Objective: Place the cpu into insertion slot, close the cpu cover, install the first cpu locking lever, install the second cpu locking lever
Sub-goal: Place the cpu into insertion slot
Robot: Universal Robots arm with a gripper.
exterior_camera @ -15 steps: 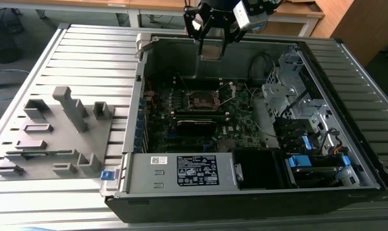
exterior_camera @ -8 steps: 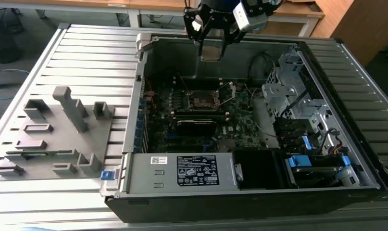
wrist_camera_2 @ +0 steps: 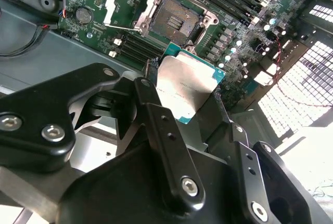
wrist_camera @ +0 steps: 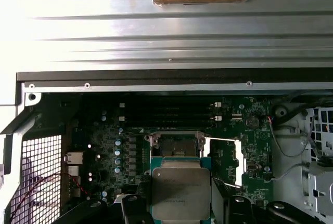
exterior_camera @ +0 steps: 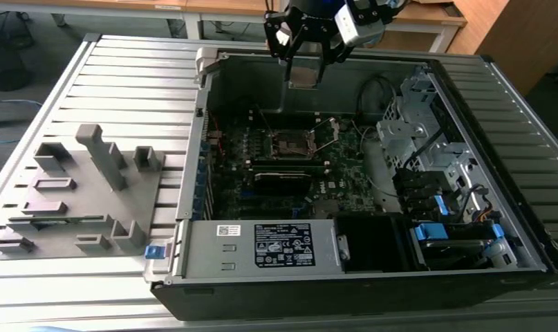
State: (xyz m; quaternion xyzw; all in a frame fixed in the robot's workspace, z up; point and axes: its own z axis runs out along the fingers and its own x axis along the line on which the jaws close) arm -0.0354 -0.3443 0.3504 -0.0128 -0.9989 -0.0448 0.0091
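CPU [wrist_camera_2: 187, 83], a small flat square chip with a dull silver-grey metal top and a thin green edge, is clamped between the jaws of the black gripper [wrist_camera_2: 186, 95]. The two fingers press on opposite edges, and the metal top faces back toward the wrist. Beyond the jaws and well apart from the chip lies the insertion slot [wrist_camera_2: 174, 21], a square black socket with a dark recessed centre on the dark green motherboard [wrist_camera: 104, 141]. The socket is bare, so the step in hand appears to be placing the chip. The cpu cover [wrist_camera_2: 110, 5], a thin silvery metal frame plate, is swung open to one side of the socket, clear of the space under the jaws. Done well, this step calls for squaring the chip's edges to the socket's rim, centring it and keeping it level. It should come down gently with no downward push, since a tilted or shifted chip would likely harm the contacts. The grip should ease off only once the chip lies flat inside the rim.
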